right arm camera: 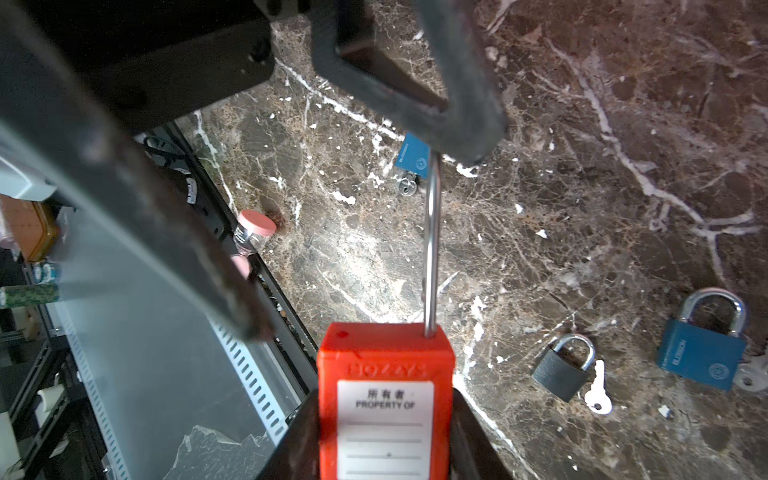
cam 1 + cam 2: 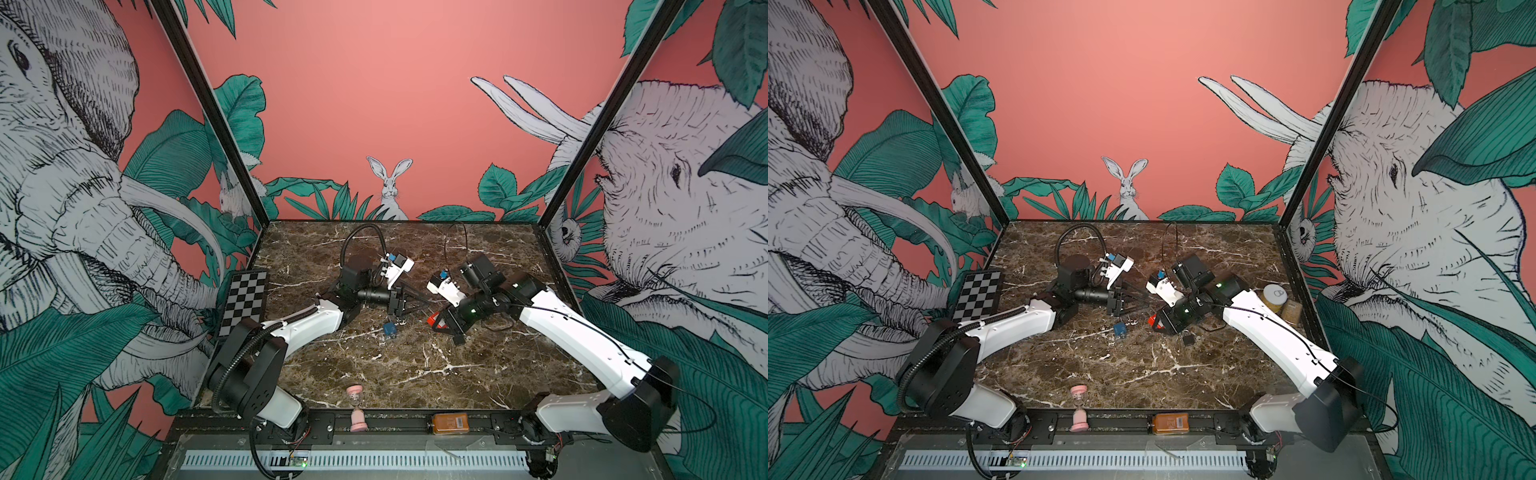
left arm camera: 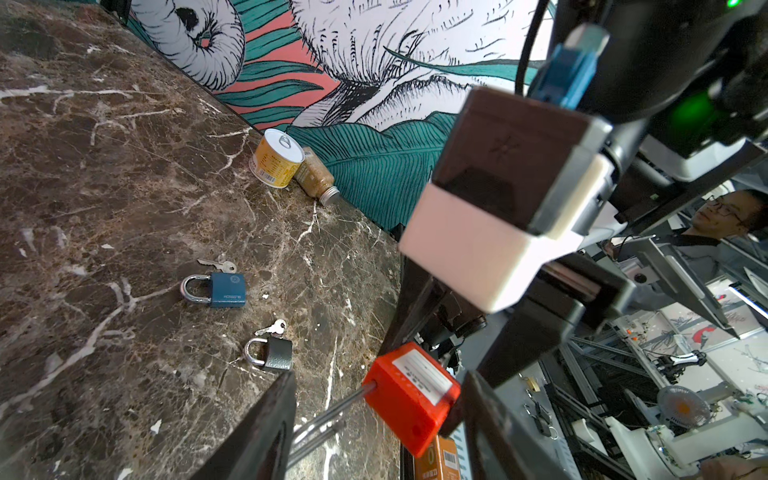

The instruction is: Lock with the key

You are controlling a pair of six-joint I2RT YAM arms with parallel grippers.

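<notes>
Right gripper (image 1: 384,436) has the red padlock (image 1: 384,361) body clamped, left gripper (image 3: 378,395) jaws apart around its shackle (image 1: 432,249).

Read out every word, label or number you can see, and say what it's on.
"所有者": white label on the red padlock.
"PROPERTY OF": same label.
"BLOSSOM", roughly: blue padlock.
Raised brand on the red padlock: too blurred.
Print on the yellow can and orange box: too small.
</notes>
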